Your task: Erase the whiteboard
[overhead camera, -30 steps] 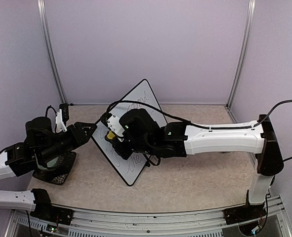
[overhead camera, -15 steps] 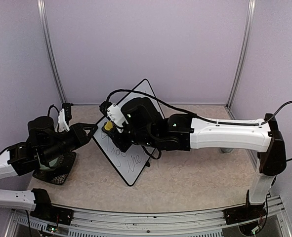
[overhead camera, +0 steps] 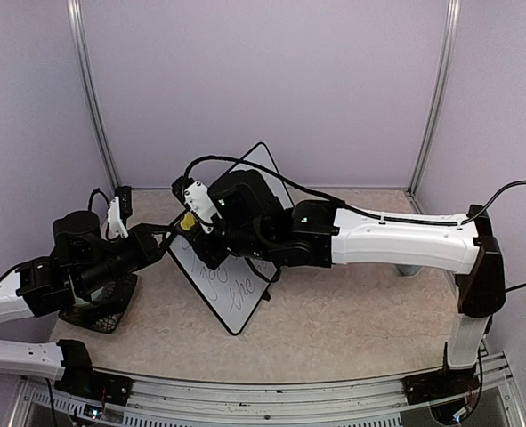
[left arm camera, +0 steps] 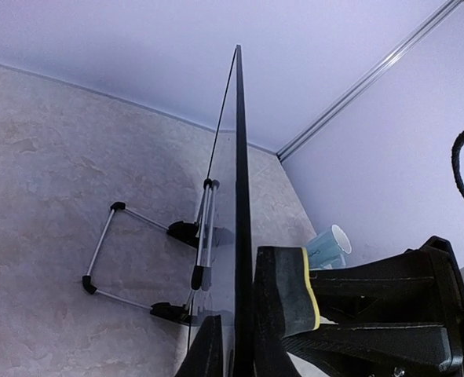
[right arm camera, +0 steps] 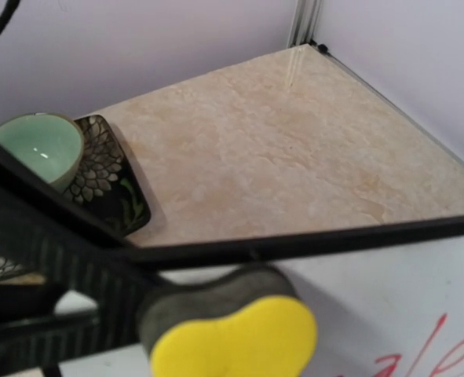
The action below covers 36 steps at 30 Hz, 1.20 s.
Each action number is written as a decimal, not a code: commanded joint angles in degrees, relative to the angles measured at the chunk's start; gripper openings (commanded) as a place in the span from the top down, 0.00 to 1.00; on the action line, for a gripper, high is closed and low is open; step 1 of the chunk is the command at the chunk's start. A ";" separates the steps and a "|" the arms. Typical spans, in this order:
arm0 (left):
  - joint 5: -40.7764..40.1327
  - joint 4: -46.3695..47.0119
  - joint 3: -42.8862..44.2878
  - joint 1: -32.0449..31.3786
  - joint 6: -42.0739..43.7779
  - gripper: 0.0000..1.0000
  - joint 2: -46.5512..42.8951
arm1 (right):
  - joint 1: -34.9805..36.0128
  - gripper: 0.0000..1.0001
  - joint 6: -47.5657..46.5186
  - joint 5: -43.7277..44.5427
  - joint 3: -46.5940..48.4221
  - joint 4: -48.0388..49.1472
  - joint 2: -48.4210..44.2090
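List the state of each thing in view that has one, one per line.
whiteboard: propped on its wire stand, handwriting not yet erased
sponge eraser: gripped, pressed against the whiteboard's face
left gripper: shut on the whiteboard's edge
right gripper: shut on the sponge eraser
green cup: upright on a patterned saucer

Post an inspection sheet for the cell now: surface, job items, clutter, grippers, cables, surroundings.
Surface: beige marbled tabletop, no damage seen.
Job's things: white black-framed whiteboard standing on wire stand, handwriting on it; yellow-and-grey sponge eraser against its face.
Clutter: green ceramic cup on black patterned tray; pale blue cup.
Grippers: left gripper clamps the board's edge; right gripper holds the sponge.
Cables: black cable loops over right arm.
Surroundings: lilac walls, aluminium posts.
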 commanded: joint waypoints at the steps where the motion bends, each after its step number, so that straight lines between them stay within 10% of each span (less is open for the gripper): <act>1: 0.15 2.58 -0.35 -0.57 0.60 0.86 -1.06 | 0.75 1.00 2.06 1.59 -0.71 -1.88 0.96; 16: -0.59 1.16 0.09 -0.58 0.69 0.86 -3.53 | 0.79 1.00 2.08 -6.84 -10.54 7.51 -5.80; 36: 1.73 4.38 -1.15 -0.58 0.60 1.00 -3.69 | 1.42 1.00 -3.06 4.32 0.11 -0.18 2.81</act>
